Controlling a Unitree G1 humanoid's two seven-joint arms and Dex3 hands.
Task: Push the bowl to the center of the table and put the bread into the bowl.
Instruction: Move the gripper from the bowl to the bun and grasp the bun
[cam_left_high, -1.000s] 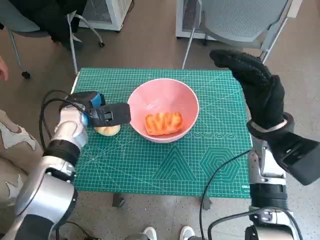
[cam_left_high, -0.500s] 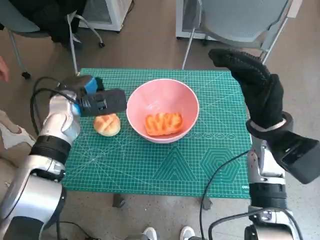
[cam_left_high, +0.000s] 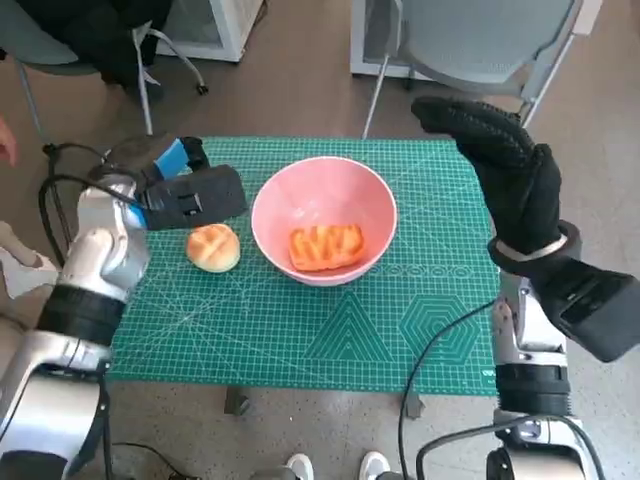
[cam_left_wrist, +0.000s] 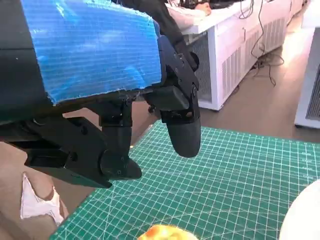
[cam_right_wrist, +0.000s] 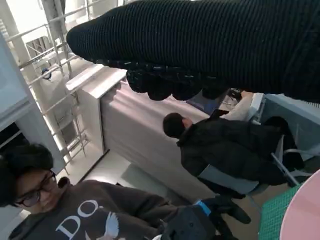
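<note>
Sitting: 1 bowl (cam_left_high: 324, 215) w/ 1 bread (cam_left_high: 327, 247), 1 bun (cam_left_high: 214, 247) outside; hands empty, fingers apart.

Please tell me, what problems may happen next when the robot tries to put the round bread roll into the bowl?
1. The roll lies close beside the bowl; a grasp by the left hand, now open above it, could knock the bowl off centre.
2. A pastry already lies in the bowl, so the roll may land on it and roll out.
3. The roll sits near the table's left edge; a poor grasp may push it off.
</note>
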